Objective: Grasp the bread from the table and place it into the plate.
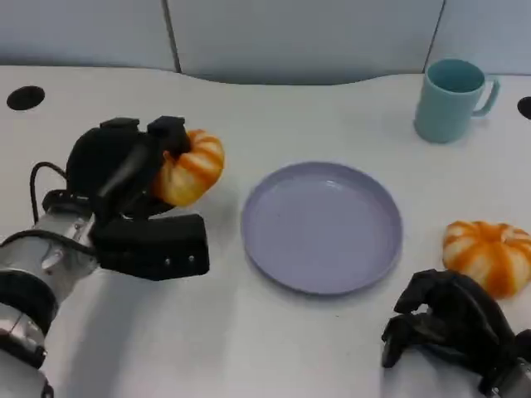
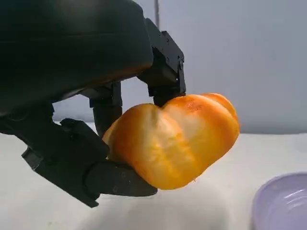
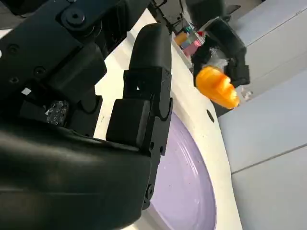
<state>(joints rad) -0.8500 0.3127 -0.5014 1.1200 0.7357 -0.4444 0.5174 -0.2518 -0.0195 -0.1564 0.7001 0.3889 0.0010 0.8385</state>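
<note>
Gripping an orange pumpkin-shaped bread roll, the left hand holds it off the white desk, left of the lavender plate. The right hand rests with fingers curled on nothing, just beside a second roll. A teal mug stands behind

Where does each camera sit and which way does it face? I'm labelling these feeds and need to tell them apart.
Head view: high on the robot, looking down at the table, purple plate, teal mug and a second bread; left hand and right hand show.
Left wrist view: behind the left hand, looking along the table at the held bread.
Right wrist view: behind the right hand, looking across the plate.
All three share the held bread and plate.
</note>
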